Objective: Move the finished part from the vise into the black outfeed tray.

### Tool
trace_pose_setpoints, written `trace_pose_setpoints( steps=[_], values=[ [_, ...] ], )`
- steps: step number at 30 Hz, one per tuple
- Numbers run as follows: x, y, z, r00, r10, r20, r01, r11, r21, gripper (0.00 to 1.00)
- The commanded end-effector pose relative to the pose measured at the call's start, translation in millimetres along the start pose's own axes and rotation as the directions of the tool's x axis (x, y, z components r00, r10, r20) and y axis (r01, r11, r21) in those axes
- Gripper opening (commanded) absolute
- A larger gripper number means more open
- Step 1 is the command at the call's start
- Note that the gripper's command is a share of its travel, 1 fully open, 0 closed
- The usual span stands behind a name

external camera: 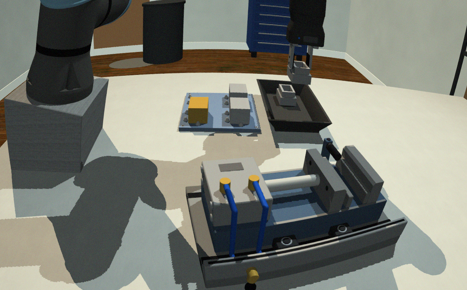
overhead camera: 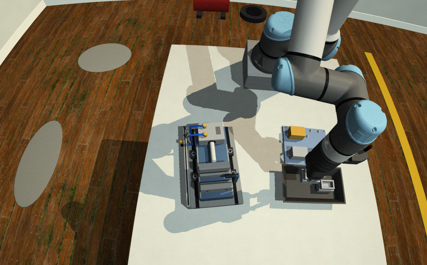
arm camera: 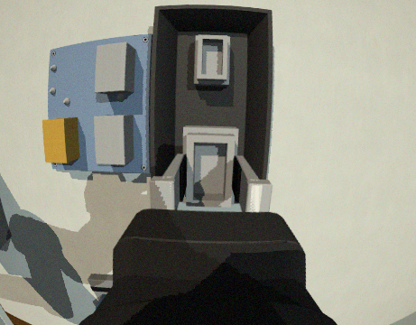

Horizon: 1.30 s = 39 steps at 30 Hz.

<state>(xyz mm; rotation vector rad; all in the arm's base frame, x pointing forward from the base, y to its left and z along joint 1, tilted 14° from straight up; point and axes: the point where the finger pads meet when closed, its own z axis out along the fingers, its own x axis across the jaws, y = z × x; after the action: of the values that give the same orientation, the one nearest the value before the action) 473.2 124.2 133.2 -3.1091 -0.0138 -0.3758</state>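
Observation:
My gripper (external camera: 299, 68) is shut on the finished part (external camera: 301, 71), a light grey block with a pocket on top. It holds the part above the near end of the black outfeed tray (external camera: 292, 106). In the wrist view the part (arm camera: 210, 169) sits between the two fingers of the gripper (arm camera: 210, 190), over the near end of the tray (arm camera: 210, 90). A second pocketed part (external camera: 287, 94) lies on the tray floor, apart from the held one, and shows in the wrist view (arm camera: 211, 60). The vise (external camera: 292, 194) has nothing between its jaws.
A blue pallet (external camera: 220, 111) left of the tray carries an orange block (external camera: 198, 109) and two plain grey blocks (external camera: 239, 104). The arm's grey pedestal (external camera: 52, 129) stands at the left. A dark bin (external camera: 162, 30) and a blue cabinet (external camera: 267, 27) stand beyond the table.

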Motion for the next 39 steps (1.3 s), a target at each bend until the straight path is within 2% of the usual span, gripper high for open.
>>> trace_pose_setpoints(
  steps=[1, 29, 39],
  values=[
    [1, 0, 6.6, 1.000, 0.000, -0.002, 0.000, 1.000, 0.000, 0.00],
    [1, 0, 57.6, 1.000, 0.000, -0.002, 0.000, 1.000, 0.000, 0.00],
    [1, 0, 70.1, 1.000, 0.000, -0.002, 0.000, 1.000, 0.000, 0.00]
  ],
)
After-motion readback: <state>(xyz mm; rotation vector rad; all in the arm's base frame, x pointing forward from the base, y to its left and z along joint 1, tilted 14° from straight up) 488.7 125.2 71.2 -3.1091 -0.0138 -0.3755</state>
